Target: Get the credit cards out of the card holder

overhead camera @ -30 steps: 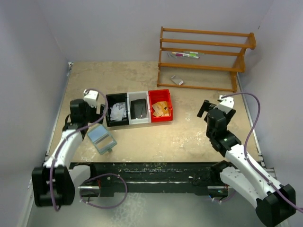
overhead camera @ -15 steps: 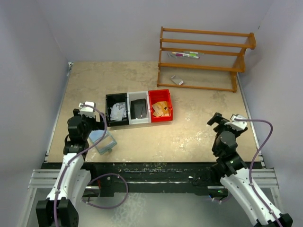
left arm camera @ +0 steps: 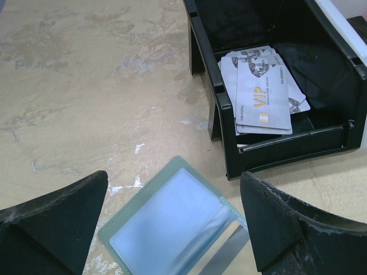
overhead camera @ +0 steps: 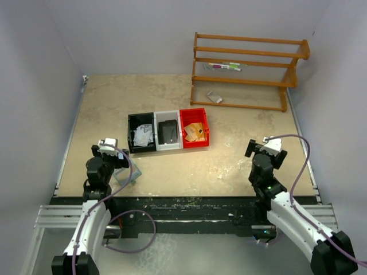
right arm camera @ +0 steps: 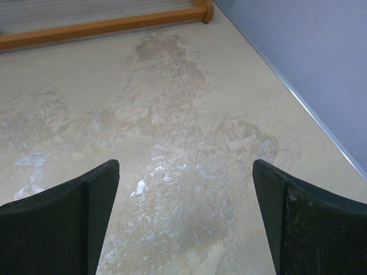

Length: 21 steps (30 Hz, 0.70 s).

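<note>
Both claws are spread wide with nothing in them. The left gripper point(left arm camera: 173, 177) hangs low over the table point(overhead camera: 241, 126), and its wrist camera looks right down onto the card holder point(left arm camera: 172, 220). The holder lies flat on the tabletop, open side up, so you see a clear window with a grey-green border. It sits between the two black fingers point(left arm camera: 51, 223) but isn't touching either one.

There's a grey strip along the holder's lower right edge. It might be a card poking out or just a pocket lip, and honestly I can't tell from this angle.

The credit cards point(left arm camera: 261, 94) are in the black bin point(left arm camera: 221, 109), just beyond the holder. It's a loose stack of pale cards fanned a bit, and the top one says "VIP" in orange-yellow.

From the top view, the black bin is the left one in a row of three that touch side by side. The grey bin point(overhead camera: 168, 115) in the middle has a flat black item point(overhead camera: 168, 132) in it. The red bin point(overhead camera: 207, 130) has some orange-ish stuff point(overhead camera: 194, 132).

The right gripper point(right arm camera: 184, 166) is way off on the other side, over bare tabletop near the wall. The wooden rack point(overhead camera: 250, 40) stands at the back right, with a small grey thing point(overhead camera: 214, 97) lying by its foot.
</note>
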Each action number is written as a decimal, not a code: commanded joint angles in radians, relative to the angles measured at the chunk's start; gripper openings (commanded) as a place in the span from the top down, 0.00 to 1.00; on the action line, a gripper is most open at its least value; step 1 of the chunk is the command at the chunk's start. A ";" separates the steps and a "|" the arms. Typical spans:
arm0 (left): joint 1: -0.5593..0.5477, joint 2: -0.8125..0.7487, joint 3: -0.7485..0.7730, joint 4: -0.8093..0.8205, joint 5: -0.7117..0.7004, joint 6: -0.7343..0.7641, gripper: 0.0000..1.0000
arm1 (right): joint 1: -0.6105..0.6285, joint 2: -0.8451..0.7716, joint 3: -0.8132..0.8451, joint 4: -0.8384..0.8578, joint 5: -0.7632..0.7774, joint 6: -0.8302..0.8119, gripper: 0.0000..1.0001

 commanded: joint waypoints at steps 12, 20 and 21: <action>0.003 0.011 0.014 0.076 0.011 -0.011 0.01 | -0.006 -0.487 -0.134 -0.014 -0.404 -0.214 0.00; 0.004 0.011 0.015 0.074 0.011 -0.009 0.01 | -0.008 -0.334 -0.123 0.086 -0.182 -0.115 0.00; 0.003 0.014 0.016 0.075 0.011 -0.010 0.01 | -0.009 -0.355 -0.124 0.074 -0.196 -0.122 0.00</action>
